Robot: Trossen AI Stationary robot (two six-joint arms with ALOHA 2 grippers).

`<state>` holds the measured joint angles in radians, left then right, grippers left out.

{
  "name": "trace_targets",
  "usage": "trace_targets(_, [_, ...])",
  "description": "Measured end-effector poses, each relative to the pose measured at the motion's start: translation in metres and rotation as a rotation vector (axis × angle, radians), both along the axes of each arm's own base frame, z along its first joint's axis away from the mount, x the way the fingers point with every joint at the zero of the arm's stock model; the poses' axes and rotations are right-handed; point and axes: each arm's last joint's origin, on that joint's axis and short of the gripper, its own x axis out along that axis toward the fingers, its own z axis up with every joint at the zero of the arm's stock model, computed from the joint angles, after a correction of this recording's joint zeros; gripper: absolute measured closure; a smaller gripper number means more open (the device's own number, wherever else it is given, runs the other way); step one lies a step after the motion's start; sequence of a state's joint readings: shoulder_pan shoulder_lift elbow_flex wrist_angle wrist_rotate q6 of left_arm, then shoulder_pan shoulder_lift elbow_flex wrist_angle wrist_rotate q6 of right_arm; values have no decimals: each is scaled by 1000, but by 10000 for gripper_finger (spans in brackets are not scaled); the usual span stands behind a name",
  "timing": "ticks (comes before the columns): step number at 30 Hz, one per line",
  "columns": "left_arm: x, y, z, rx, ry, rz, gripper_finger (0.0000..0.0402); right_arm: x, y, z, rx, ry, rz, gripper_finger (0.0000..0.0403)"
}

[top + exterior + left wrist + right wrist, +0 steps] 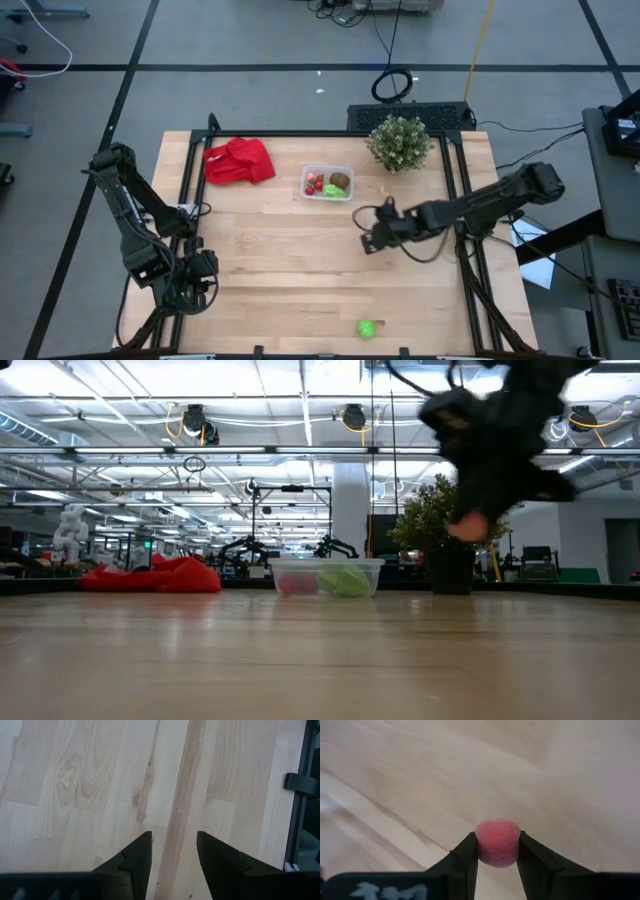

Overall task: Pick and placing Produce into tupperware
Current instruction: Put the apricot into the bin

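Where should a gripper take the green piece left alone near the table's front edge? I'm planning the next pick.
Across its middle, from straight above. The green piece looks small and roundish, lying free on the bare table with nothing touching it, so fingers can close on opposite sides.

tupperware (328, 184) between cloth (239, 161) and plant (399, 142) | produce (338, 183) inside
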<state>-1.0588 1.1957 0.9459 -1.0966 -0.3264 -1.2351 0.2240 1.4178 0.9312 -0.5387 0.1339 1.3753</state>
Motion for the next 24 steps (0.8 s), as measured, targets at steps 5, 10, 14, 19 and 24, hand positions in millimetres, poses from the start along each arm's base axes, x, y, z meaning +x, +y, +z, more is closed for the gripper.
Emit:
trace_targets(5, [0, 0, 0, -2, 4, -1, 243, 43, -26, 17, -99, -94, 89, 300])
trace_targets(10, [0, 0, 0, -3, 5, 0, 243, 79, -57, 31, -195, -128, 147, 302])
trace_targets(14, [0, 0, 0, -3, 5, 0, 243, 104, -81, 31, -217, -128, 192, 300])
trace_targets(19, [0, 0, 0, -2, 6, -1, 243, 128, -115, 22, -230, -119, 203, 300])
trace_targets(24, [0, 0, 0, -2, 6, -1, 243, 134, -146, 13, -257, -112, 181, 298])
